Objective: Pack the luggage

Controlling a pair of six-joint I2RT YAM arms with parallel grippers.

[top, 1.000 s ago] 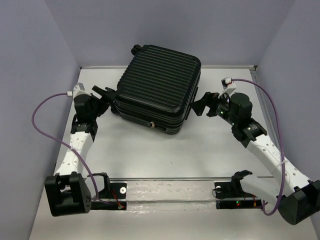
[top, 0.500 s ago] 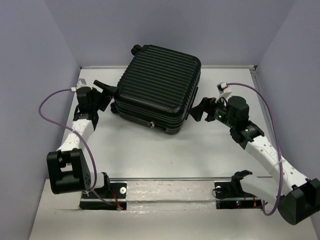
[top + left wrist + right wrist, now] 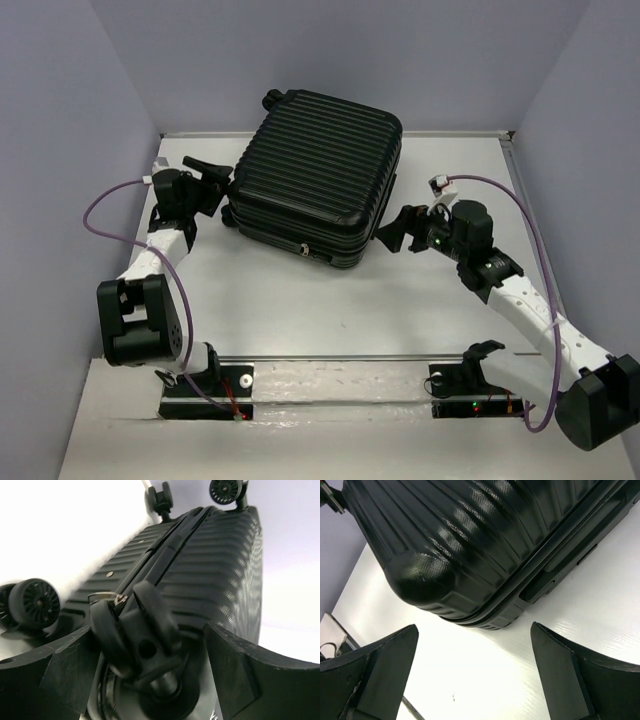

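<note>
Starting with the overhead view, where does the luggage (image 3: pixel 318 175) lie? (student)

Overhead view: it lies closed and flat on the table (image 3: pixel 330 300), ribbed shell upward. Both arm bases stand on the near side of the luggage, well apart from it. The left gripper (image 3: pixel 212 180) is at the luggage's left, wheeled end; the right gripper (image 3: pixel 392 230) is just beside its near right corner. Both have their jaws spread. (tutor)

And the left wrist view? (student)

Left wrist view: a caster wheel (image 3: pixel 135 635) at the luggage's (image 3: pixel 210 565) corner sits between the parted fingers of the left gripper (image 3: pixel 150 667). The jaws are not closed on it; whether a finger touches it cannot be told. (tutor)

The right wrist view? (student)

Right wrist view: the right gripper (image 3: pixel 475 670) stands wide and empty. The luggage's (image 3: pixel 485 535) rounded corner lies beyond the fingertips, apart from them, with the zip seam (image 3: pixel 520 587) running under the shell. (tutor)

How should it handle? (student)

Judged: stiff, glossy and probably slippery, likely heavy for these arms, and far too wide for either jaw. Hold is offered only by narrow parts of the luggage, such as a wheel, a zip pull or the lid's edge at the seam. Otherwise, press it from both sides. (tutor)
</note>
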